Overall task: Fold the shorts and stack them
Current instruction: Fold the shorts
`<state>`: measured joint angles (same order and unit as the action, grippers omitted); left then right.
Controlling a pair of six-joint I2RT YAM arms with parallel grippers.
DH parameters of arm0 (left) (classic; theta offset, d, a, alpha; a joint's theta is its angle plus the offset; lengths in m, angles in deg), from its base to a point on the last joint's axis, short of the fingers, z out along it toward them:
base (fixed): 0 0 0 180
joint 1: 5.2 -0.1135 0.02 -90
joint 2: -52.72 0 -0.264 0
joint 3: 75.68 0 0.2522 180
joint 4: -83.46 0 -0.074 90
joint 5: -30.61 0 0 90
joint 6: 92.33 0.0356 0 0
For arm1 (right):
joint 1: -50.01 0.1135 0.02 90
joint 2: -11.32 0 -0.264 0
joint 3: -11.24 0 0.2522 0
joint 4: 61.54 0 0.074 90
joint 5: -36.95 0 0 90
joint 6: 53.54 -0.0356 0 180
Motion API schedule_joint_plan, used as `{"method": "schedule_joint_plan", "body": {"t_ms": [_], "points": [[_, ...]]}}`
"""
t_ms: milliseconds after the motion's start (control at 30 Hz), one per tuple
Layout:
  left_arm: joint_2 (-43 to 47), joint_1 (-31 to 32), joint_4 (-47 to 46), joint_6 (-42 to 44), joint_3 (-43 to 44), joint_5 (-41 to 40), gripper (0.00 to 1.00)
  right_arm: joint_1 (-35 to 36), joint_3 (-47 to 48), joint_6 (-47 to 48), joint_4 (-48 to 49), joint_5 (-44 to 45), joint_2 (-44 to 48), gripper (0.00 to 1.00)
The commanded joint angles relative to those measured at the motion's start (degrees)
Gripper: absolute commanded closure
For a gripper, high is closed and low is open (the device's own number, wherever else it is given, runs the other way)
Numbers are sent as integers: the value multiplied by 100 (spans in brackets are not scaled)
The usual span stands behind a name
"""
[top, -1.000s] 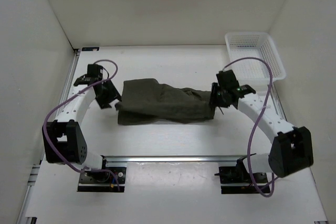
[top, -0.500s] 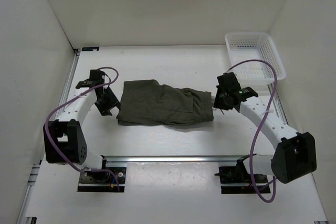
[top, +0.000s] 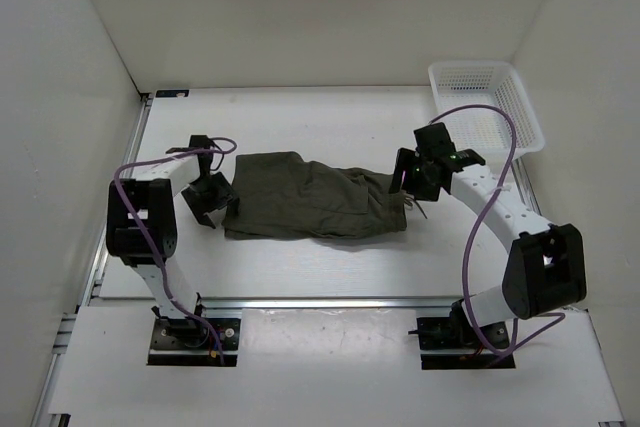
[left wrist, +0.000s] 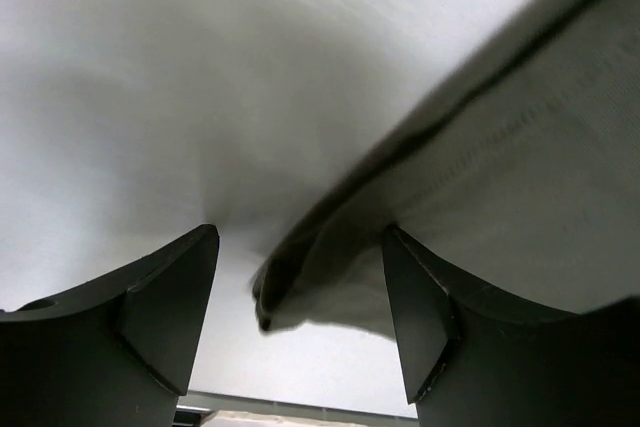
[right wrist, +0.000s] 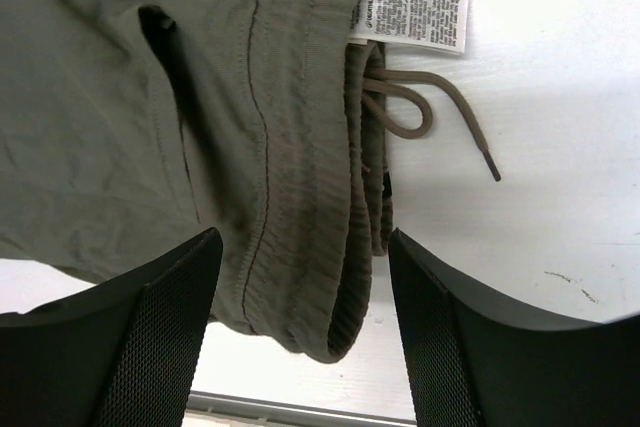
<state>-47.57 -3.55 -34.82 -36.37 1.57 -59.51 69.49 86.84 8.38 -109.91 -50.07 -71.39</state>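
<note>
The dark olive-green shorts (top: pixel 310 197) lie folded lengthwise across the middle of the table, waistband to the right. My left gripper (top: pixel 212 199) is at their left end and stands open; a blurred hem corner (left wrist: pixel 330 247) lies loose between its fingers (left wrist: pixel 165 312). My right gripper (top: pixel 405 182) is at the waistband end, also open. In the right wrist view the gathered waistband (right wrist: pixel 300 197) lies on the table below the open mesh pads (right wrist: pixel 150 332). A white care label (right wrist: pixel 410 15) and the drawstring (right wrist: pixel 420 107) lie just past it.
A white plastic mesh basket (top: pixel 487 107) stands at the back right corner. White walls close in the table on the left, back and right. A metal rail (top: pixel 330 302) runs across the near side, in front of the arm bases.
Both grippers have opened and let go of the shorts, which settled on the table. The left arm has drawn its elbow up and back; the right gripper shifted slightly.
</note>
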Motion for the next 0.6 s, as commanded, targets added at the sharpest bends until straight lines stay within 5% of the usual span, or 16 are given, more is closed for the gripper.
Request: {"method": "schedule_joint_plan", "body": {"t_ms": [0, 133, 233, 267, 333, 367, 500, 567], "points": [[-166, -16, -253, -172, -2, 266, 22, -68, 48, 57, 68, -140, 282, 28], [-219, -16, -367, -314, -275, 451, 24, -173, -75, 109, 68, -140, 432, 23], [-149, 107, -367, -437, -328, 583, 45, -287, -129, 109, 68, -140, 432, 17], [-96, 107, -367, -437, -328, 583, 66, -357, -129, 170, 68, -140, 284, 17], [-44, 107, -367, -437, -197, 741, 89, -437, -68, 171, 68, -368, 21, 15], [-43, 107, -367, -437, -196, 742, 89, -489, -15, 171, 138, -421, -86, 15], [158, 160, -367, -437, -55, 794, 89, -490, 117, 285, 252, -807, -421, 36], [220, 160, -367, -437, 6, 733, 89, -403, 117, 233, 253, -808, -308, 63]]}}
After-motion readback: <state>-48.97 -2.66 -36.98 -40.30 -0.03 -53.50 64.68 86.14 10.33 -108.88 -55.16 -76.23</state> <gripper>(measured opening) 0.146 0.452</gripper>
